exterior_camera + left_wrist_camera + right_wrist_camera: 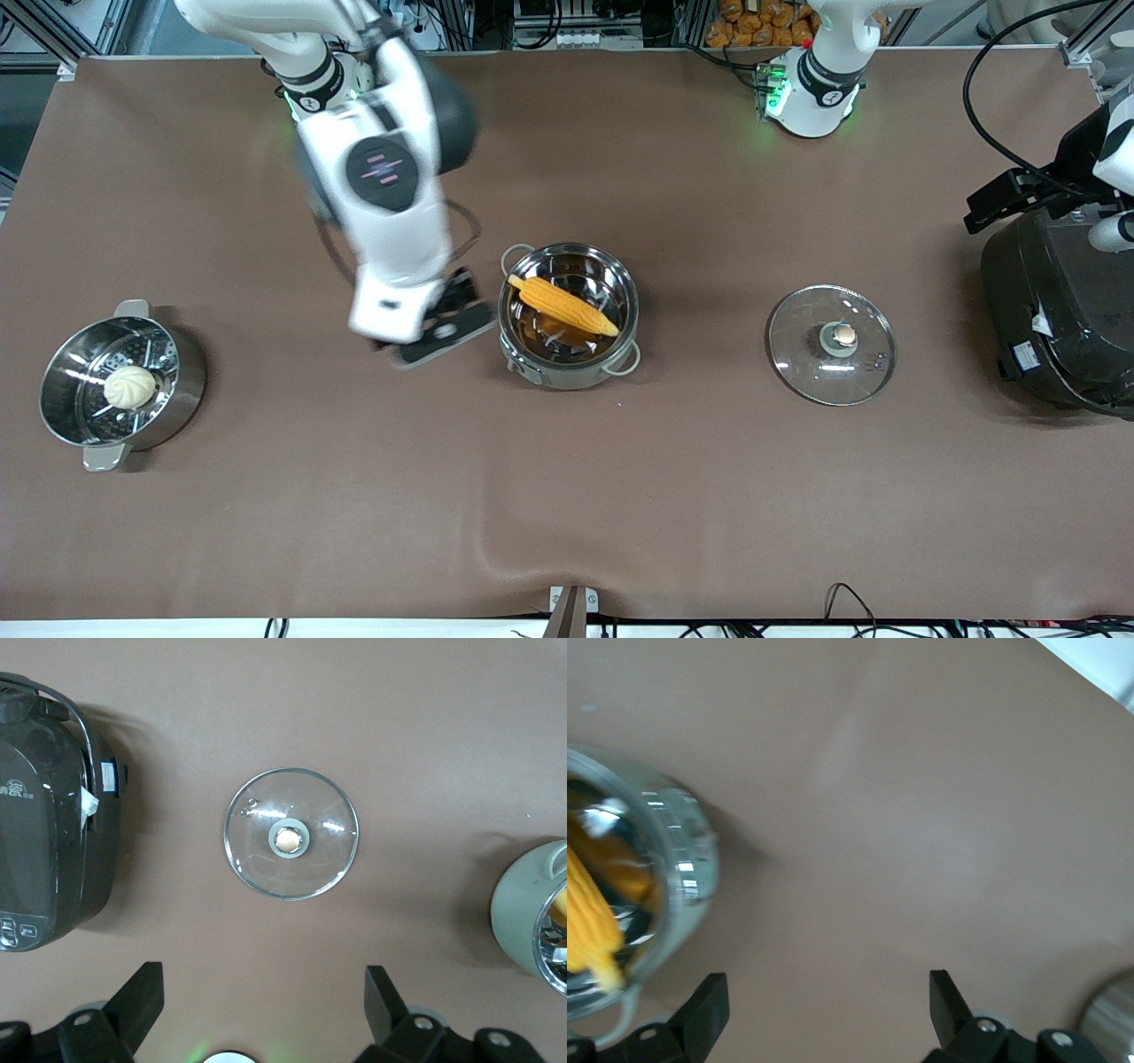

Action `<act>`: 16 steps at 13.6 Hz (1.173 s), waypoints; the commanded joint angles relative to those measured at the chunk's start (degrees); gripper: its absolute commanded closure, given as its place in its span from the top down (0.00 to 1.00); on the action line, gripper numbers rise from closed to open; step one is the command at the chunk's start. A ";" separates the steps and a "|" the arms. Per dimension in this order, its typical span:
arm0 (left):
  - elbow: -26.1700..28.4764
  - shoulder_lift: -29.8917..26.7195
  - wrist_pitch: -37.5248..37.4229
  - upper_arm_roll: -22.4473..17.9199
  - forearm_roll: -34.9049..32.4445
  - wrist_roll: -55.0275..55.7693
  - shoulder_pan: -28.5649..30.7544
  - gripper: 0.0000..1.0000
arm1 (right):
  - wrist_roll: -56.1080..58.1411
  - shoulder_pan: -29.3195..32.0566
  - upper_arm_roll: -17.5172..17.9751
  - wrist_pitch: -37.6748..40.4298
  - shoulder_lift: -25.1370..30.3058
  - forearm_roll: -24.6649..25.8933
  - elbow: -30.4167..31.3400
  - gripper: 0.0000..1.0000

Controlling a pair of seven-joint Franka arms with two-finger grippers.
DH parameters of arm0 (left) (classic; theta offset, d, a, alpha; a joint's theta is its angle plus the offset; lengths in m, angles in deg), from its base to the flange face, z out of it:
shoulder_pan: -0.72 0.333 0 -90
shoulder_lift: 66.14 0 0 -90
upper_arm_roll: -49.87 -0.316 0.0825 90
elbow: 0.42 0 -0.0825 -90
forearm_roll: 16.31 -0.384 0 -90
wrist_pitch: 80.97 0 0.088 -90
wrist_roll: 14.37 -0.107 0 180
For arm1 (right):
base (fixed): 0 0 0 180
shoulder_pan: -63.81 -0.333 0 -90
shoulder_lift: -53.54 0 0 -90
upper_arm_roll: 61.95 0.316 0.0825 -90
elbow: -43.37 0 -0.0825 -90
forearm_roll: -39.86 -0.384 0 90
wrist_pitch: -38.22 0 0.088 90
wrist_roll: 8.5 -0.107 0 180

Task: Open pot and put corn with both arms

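The pot [568, 316] stands open near the middle of the brown table [620, 496], and the corn [562, 304] lies slantwise inside it, its pale tip toward the rim on the arms' side. At the left arm's end sits the big black rice cooker [1054, 310]. At the right arm's end stands a steel steamer pot [115, 381] with a white bun [130, 387] on its perforated insert. The glass lid [831, 345] lies flat on the table between the pot and the rice cooker, knob up. The right gripper [824, 1010] hangs empty over bare table just beside the pot, jaws spread wide. The left gripper [264, 997] is high over the lid, jaws wide and holding nothing.
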 commanded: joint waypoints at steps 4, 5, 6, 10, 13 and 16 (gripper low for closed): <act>0.28 -1.30 -0.81 0.08 1.30 -0.26 0.65 1.00 | 2.74 13.22 1.25 2.20 11.24 -7.93 7.91 1.00; 0.19 -1.30 -0.81 0.08 1.39 -0.17 0.57 1.00 | 3.45 15.16 1.17 2.12 14.57 -9.16 10.98 1.00; 0.28 -1.30 -0.81 0.08 1.30 -0.17 0.57 1.00 | 3.72 17.35 1.16 2.29 18.08 -9.61 13.97 1.00; -0.16 -0.43 -0.81 0.08 0.95 -0.09 0.48 1.00 | 3.72 24.21 0.64 9.65 24.53 -9.61 15.41 1.00; -0.34 -0.25 -0.81 -0.01 0.86 0.00 0.21 1.00 | 3.72 26.25 -1.90 12.74 26.38 -9.62 14.18 1.00; -0.34 -0.07 -0.81 -0.01 0.51 0.00 0.04 1.00 | 6.68 26.25 -5.07 13.45 26.38 -8.74 11.81 1.00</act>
